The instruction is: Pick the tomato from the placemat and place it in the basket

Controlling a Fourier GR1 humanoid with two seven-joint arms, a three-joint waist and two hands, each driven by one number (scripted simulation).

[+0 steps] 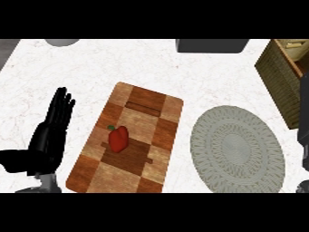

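The red vegetable (118, 138) lies on the wooden board (158, 136), untouched. My left hand (46, 136) rests beside it, fingers straight. My right hand's fingers: cannot tell. The basket (280, 74) stands far right.

We are looking down at a kitchen counter (150, 68), its white marbled top filling most of the frame. A wooden patchwork cutting board (127, 145) lies at lower centre with a red vegetable (118, 139) on it, a round woven placemat (237, 148) sits at lower right, and a wicker basket (284, 77) stands at the upper right. Along the top edge we see parts of a grey round object (63, 42) and a dark box-like item (212, 45).
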